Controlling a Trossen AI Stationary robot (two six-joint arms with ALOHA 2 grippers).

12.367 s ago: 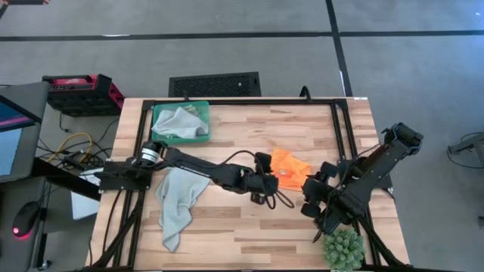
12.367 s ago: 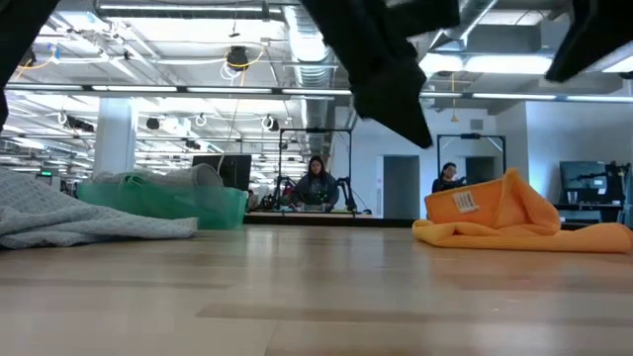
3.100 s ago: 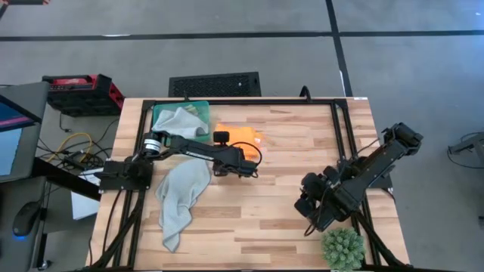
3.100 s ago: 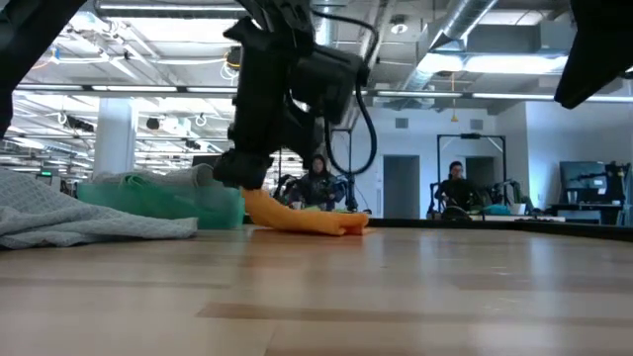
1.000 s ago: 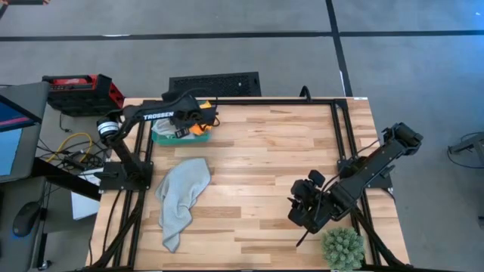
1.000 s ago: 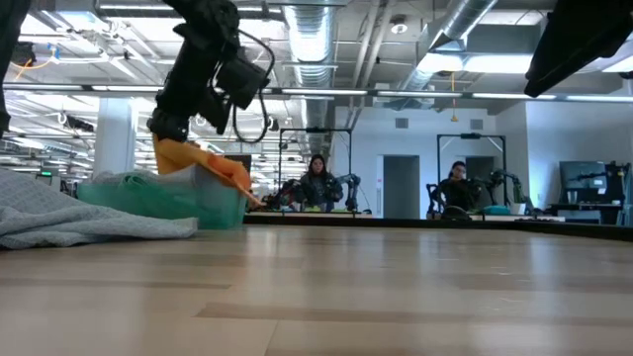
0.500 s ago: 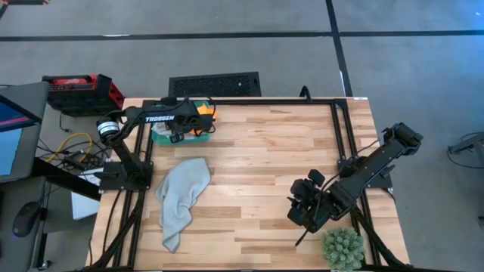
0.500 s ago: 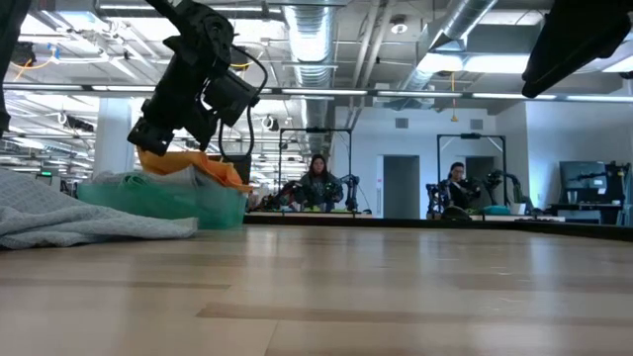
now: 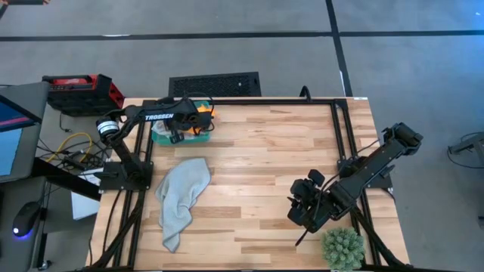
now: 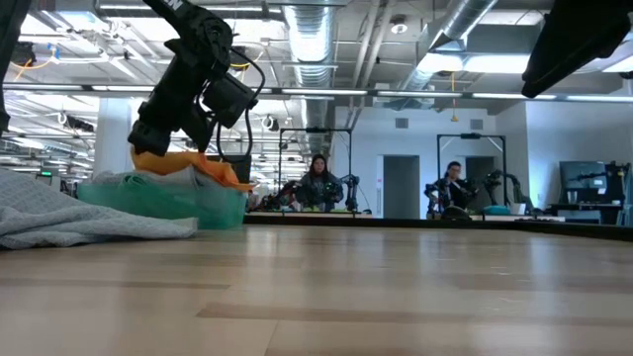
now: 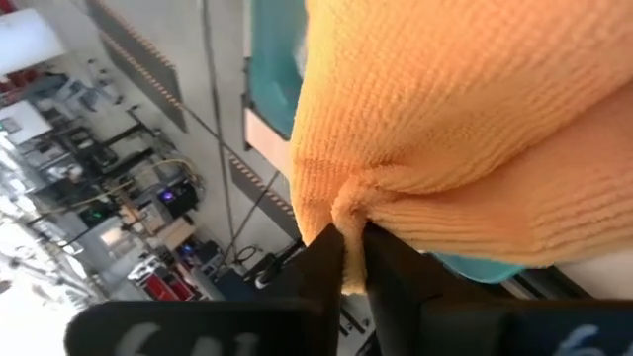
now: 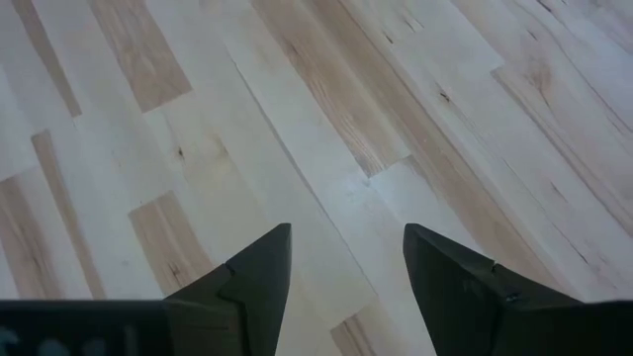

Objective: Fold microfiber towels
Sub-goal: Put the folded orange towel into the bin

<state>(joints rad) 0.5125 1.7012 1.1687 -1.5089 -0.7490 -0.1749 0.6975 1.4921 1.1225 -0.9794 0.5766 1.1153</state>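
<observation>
Orange towel, high view: the orange towel point(image 9: 199, 117) sits over the green tray point(image 9: 160, 134) at upper left of the frame, with the left claw point(image 9: 189, 121) on top of it; half a second ago it hung slightly higher, so it has settled lower onto the tray's contents.
Grey towel, high view: a grey towel point(image 9: 180, 198) lies unfolded on the surface point(image 9: 265, 166) at lower left, unmoved across the earlier pictures.
Right claw, high view: the right claw point(image 9: 300, 211) waits at lower right near the plant ball point(image 9: 343, 248).
Low view: at upper left the towel point(image 10: 183, 161) rests on the tray point(image 10: 168, 203) under the left claw point(image 10: 158, 138); a second ago it dangled over the tray.
Left wrist view: left claw point(image 11: 353, 259) pressed together, pinching a fold of the orange towel point(image 11: 465, 119).
Right wrist view: right claw point(image 12: 346, 262) spread over bare wood.
Meaning: the orange towel looks delivered and awaits release; the grey one is probably next.
</observation>
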